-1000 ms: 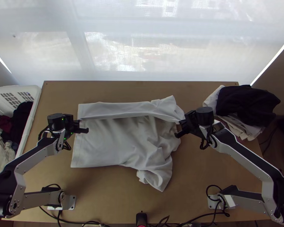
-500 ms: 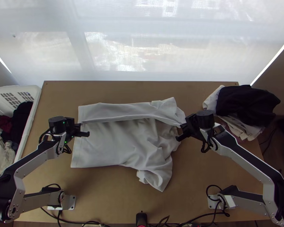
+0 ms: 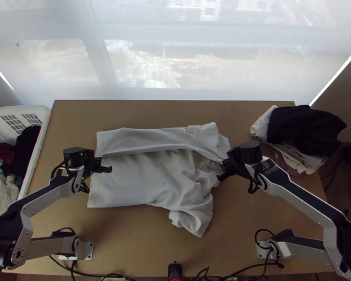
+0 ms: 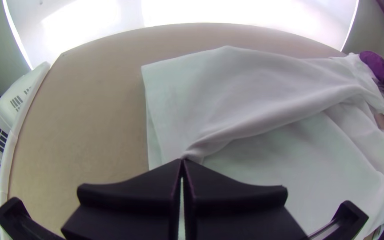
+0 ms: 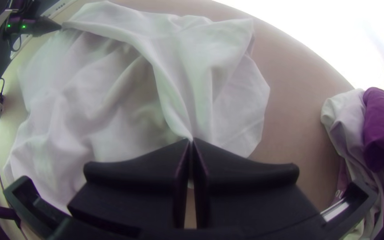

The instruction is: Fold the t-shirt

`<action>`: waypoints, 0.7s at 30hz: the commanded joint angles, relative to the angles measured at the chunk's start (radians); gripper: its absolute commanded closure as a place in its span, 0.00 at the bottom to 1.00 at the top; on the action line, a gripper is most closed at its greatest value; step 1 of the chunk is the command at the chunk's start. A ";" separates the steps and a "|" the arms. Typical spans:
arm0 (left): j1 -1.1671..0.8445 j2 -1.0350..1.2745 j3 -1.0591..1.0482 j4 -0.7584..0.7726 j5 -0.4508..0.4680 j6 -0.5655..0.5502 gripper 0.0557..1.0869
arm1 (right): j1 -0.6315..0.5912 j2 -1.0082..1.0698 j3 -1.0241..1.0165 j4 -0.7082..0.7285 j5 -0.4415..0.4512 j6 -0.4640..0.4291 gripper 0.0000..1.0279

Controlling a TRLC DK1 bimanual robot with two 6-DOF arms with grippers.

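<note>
T-shirt (image 3: 138, 180), white, lying on the wooden table (image 3: 128, 253) between my two arms. Far side folded over in a long strip; the rest spread below it, smooth at left, rumpled at right. Left gripper (image 3: 100, 160): fingers closed on the strip's edge at its left end. Right gripper (image 3: 224, 163): fingers pinched together on the same edge, right end. Basket (image 3: 40, 136) off left, clothes pile (image 3: 306, 124) far right.
</note>
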 commanded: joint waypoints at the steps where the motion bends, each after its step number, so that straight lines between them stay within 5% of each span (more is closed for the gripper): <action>1: 0.050 0.031 0.013 0.023 -0.001 0.009 0.97 | 0.000 -0.002 -0.012 0.003 0.001 -0.014 0.97; 8: 0.078 0.034 0.017 0.024 -0.001 0.027 0.97 | -0.003 -0.009 -0.016 0.003 0.001 -0.010 0.97; 11: 0.050 0.026 0.013 -0.004 0.001 0.018 0.85 | -0.003 -0.009 -0.009 0.003 0.001 -0.006 0.95; 21: -0.114 -0.035 0.088 -0.336 0.105 -0.074 0.33 | -0.023 -0.013 0.092 -0.012 0.001 0.014 0.47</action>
